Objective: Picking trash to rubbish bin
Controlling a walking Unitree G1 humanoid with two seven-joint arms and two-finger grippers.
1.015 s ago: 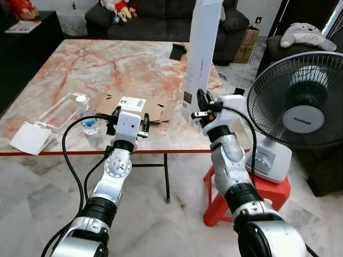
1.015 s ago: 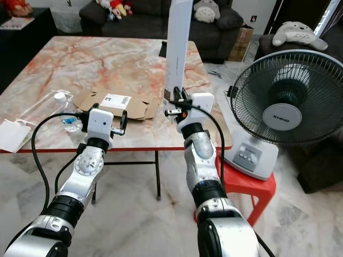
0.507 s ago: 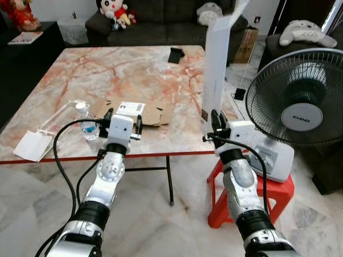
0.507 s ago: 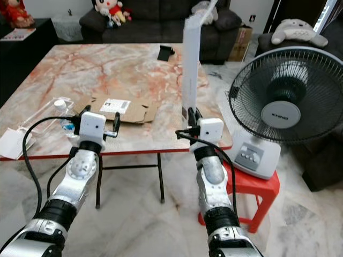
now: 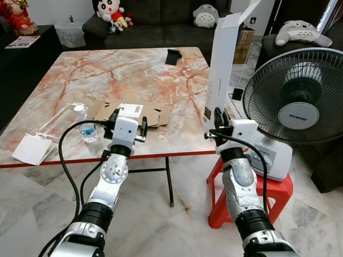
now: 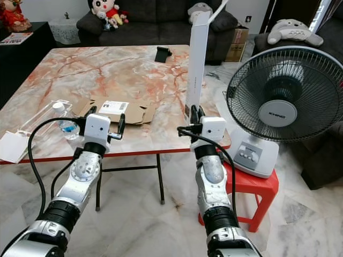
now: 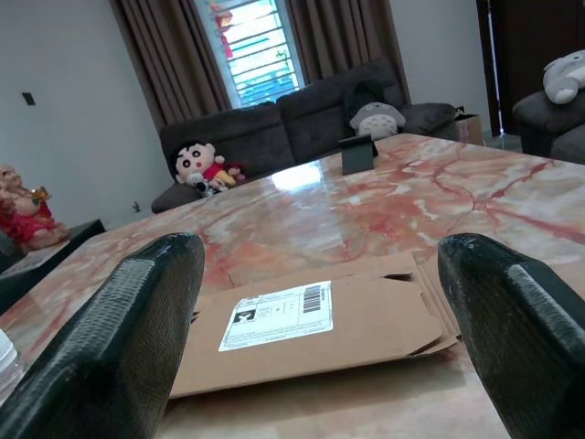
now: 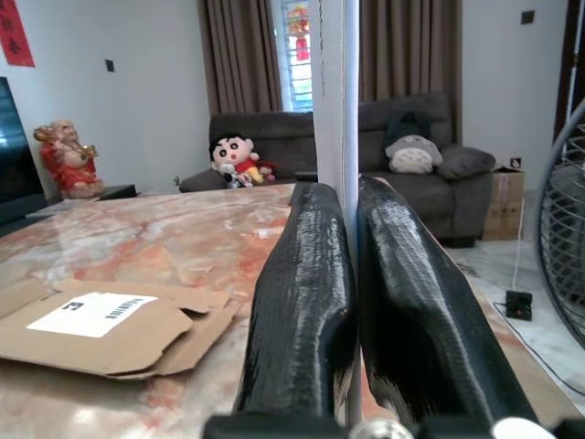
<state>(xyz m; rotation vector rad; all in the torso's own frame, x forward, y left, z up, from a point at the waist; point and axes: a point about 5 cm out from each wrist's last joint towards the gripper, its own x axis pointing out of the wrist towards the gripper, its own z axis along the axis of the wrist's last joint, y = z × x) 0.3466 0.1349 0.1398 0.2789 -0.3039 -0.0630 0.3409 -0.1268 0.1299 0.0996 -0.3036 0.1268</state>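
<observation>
A marble table (image 5: 80,69) serves as the landmark. At its near left corner lies a white paper bag (image 5: 31,149). Just beside that, further in on the table, sit a clear plastic tray (image 5: 56,119) and a small plastic bottle (image 5: 86,123) standing upright. Toward the middle of the table's near edge lies a flattened cardboard box (image 5: 136,111) with a white label on top. The left gripper (image 5: 127,119) hovers at the table's near edge, just in front of this cardboard, with its fingers (image 7: 110,357) spread wide apart and nothing between them. A small dark object (image 5: 173,55) stands near the far side of the table. At the table's near right corner, the right gripper (image 5: 220,119) has its fingers (image 8: 306,302) pressed onto the lower end of a tall white carton (image 5: 224,64), which stands upright and rises above the table. Off the table's right side, a standing fan (image 5: 297,110) sits on a red stool (image 5: 268,195). Beyond the table's far edge is a dark sofa (image 5: 155,21) with soft toys on it.
</observation>
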